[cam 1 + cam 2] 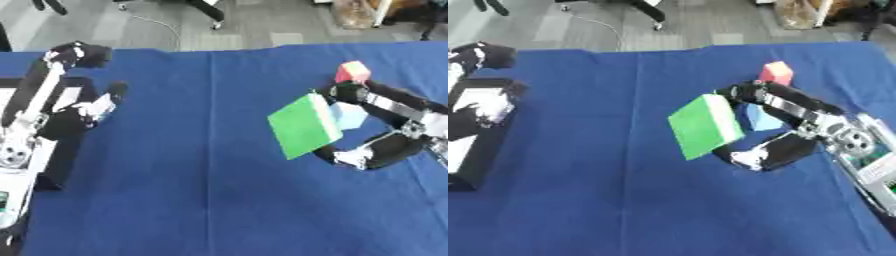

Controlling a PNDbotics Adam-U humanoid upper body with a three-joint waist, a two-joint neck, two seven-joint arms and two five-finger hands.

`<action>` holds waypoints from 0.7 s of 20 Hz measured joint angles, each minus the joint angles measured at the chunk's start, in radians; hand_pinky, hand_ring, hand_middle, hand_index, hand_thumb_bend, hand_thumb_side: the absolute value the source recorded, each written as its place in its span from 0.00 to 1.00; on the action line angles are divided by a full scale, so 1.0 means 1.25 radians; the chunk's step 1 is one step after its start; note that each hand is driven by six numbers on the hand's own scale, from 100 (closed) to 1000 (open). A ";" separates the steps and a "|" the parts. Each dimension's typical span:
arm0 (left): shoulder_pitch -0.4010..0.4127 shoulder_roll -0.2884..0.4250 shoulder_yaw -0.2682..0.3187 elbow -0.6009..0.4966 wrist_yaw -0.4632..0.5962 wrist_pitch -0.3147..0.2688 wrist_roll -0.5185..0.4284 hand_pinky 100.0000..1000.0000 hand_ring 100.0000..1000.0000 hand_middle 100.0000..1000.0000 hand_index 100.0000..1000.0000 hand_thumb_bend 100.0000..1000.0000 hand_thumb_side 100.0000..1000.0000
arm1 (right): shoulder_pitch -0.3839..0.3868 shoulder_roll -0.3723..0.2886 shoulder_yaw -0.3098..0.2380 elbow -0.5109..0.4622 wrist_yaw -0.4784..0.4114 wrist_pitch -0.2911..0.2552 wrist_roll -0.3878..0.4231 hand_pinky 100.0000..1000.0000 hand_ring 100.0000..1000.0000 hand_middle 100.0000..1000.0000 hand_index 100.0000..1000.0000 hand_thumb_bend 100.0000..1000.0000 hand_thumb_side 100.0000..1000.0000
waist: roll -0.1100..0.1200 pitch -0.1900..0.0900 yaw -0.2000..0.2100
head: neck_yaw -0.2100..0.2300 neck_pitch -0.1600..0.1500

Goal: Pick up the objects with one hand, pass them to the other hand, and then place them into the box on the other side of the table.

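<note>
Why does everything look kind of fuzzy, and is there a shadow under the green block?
Left eye view: soft all over, the green block has smeared edges and the left hand is a dark blur. Right eye view: just as soft; the right hand holds the block, and the blue tablecloth looks evenly lit, with no clear shadow beneath.

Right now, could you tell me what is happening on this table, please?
The robot's right hand holds a green block tilted above the blue table, fingers and thumb curled round its right edge. A light blue block shows just behind the green one, and a red block lies further back. The left hand is at the table's left side, over a black box, holding nothing. No handover has happened yet.
</note>
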 measured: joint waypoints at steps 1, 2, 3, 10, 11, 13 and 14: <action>-0.014 0.003 -0.011 0.001 -0.015 -0.005 -0.005 0.77 0.68 0.65 0.82 0.36 0.69 | -0.008 0.006 0.006 0.003 0.006 0.000 0.001 0.84 0.65 0.53 0.46 0.07 0.30 | 0.000 0.000 0.000 | -0.002 0.000; -0.029 0.007 -0.022 0.002 -0.027 -0.010 -0.010 0.77 0.68 0.66 0.82 0.36 0.69 | -0.016 0.012 0.013 0.005 0.011 -0.001 0.005 0.84 0.65 0.53 0.46 0.07 0.30 | 0.001 0.000 0.000 | -0.005 0.000; -0.044 0.011 -0.033 0.006 -0.036 -0.015 -0.015 0.78 0.68 0.66 0.83 0.36 0.70 | -0.023 0.018 0.019 0.006 0.017 -0.003 0.009 0.84 0.66 0.53 0.46 0.07 0.30 | 0.003 0.000 0.000 | -0.006 0.000; -0.156 0.047 -0.118 0.061 -0.062 -0.029 -0.038 0.80 0.68 0.67 0.85 0.40 0.69 | -0.060 0.041 0.061 0.007 0.047 -0.019 0.052 0.84 0.67 0.54 0.46 0.07 0.29 | 0.011 0.000 -0.002 | -0.019 0.000; -0.174 0.054 -0.132 0.071 -0.066 -0.028 -0.040 0.81 0.68 0.67 0.85 0.40 0.69 | -0.066 0.045 0.067 0.006 0.052 -0.021 0.060 0.84 0.67 0.54 0.46 0.07 0.29 | 0.013 -0.001 -0.002 | -0.021 0.000; -0.208 0.064 -0.159 0.092 -0.076 -0.026 -0.041 0.82 0.68 0.68 0.86 0.43 0.68 | -0.079 0.049 0.078 0.004 0.060 -0.024 0.074 0.84 0.67 0.54 0.46 0.07 0.30 | 0.016 -0.001 -0.002 | -0.025 0.000; -0.224 0.068 -0.173 0.101 -0.082 -0.027 -0.043 0.82 0.68 0.68 0.87 0.43 0.68 | -0.085 0.053 0.083 0.003 0.064 -0.025 0.080 0.84 0.67 0.54 0.46 0.08 0.29 | 0.017 -0.001 -0.002 | -0.027 0.000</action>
